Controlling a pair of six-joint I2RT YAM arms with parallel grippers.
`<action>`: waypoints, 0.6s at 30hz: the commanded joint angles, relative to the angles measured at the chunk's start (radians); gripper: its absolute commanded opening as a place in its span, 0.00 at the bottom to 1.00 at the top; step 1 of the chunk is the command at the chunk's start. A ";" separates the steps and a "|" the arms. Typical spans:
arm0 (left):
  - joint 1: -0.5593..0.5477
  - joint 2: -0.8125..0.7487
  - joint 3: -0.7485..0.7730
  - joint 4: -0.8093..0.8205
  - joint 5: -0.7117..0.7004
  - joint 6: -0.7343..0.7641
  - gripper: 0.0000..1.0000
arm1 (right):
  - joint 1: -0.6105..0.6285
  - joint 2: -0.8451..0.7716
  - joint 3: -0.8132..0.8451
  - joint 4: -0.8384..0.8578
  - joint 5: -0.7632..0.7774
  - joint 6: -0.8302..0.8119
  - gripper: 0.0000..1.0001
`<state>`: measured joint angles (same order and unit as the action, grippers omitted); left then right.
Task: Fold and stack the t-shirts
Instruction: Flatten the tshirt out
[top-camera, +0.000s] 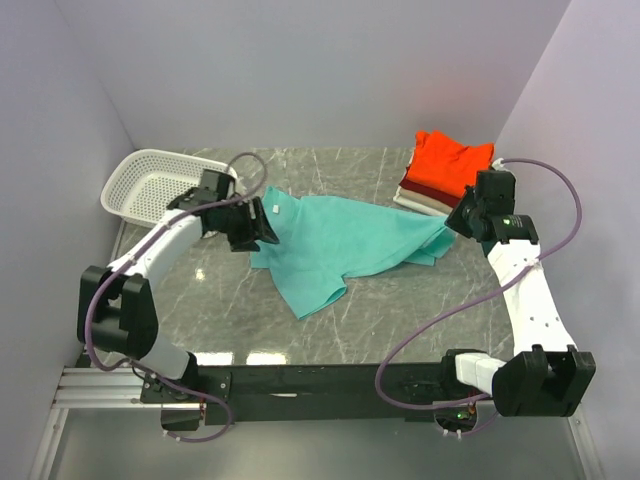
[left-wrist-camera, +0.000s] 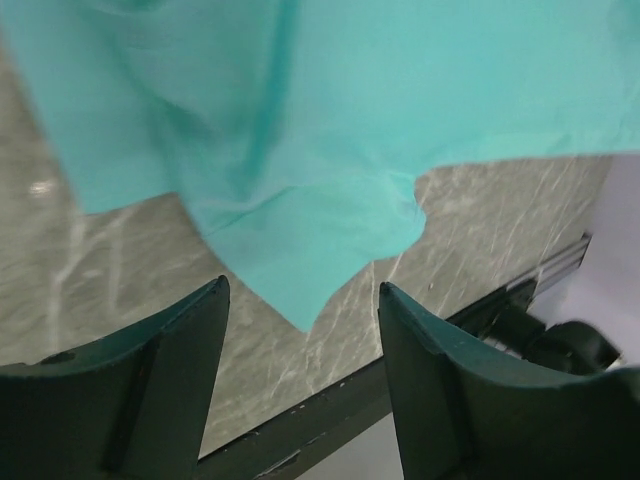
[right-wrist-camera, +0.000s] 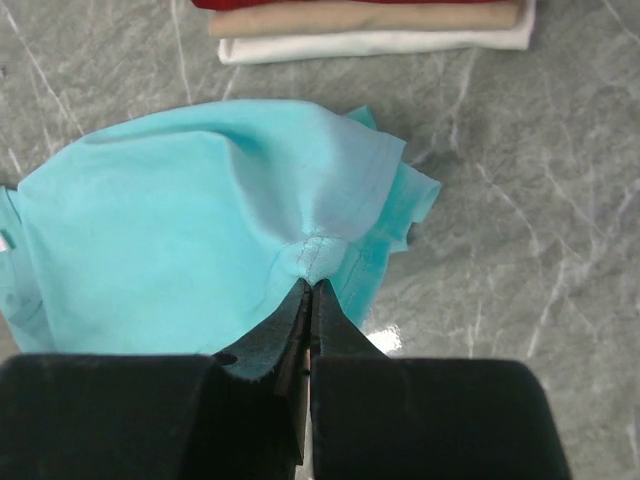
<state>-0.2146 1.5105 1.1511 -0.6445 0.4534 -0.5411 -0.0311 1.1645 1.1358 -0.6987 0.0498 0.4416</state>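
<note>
The teal t-shirt (top-camera: 340, 240) lies spread and rumpled on the marble table's middle. My right gripper (top-camera: 456, 222) is shut on a bunched seam at the shirt's right end; in the right wrist view the jaws (right-wrist-camera: 312, 288) pinch the teal cloth (right-wrist-camera: 200, 230). My left gripper (top-camera: 256, 226) is at the shirt's left edge, open and empty; in the left wrist view (left-wrist-camera: 303, 286) the cloth (left-wrist-camera: 320, 150) lies just beyond the fingertips, a corner pointing between them. A folded stack with an orange-red shirt (top-camera: 452, 160) on top, dark red and cream (top-camera: 415, 200) below, sits at the back right.
A white mesh basket (top-camera: 150, 185) stands at the back left, just behind my left arm. The folded stack's edge (right-wrist-camera: 370, 20) lies close beyond the right gripper. Grey walls close in left, right and back. The dark mounting rail (top-camera: 300, 380) runs along the near edge.
</note>
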 joint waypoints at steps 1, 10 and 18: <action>-0.104 0.040 -0.011 0.045 -0.001 -0.008 0.66 | -0.006 0.000 -0.028 0.073 -0.039 0.017 0.00; -0.262 0.033 -0.157 0.023 -0.048 -0.054 0.60 | -0.004 -0.017 -0.097 0.077 -0.047 0.008 0.00; -0.370 -0.018 -0.271 0.103 -0.047 -0.175 0.61 | -0.004 -0.054 -0.172 0.103 -0.105 0.022 0.00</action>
<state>-0.5617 1.5352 0.8967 -0.6052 0.4023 -0.6521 -0.0311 1.1511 0.9794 -0.6346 -0.0288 0.4538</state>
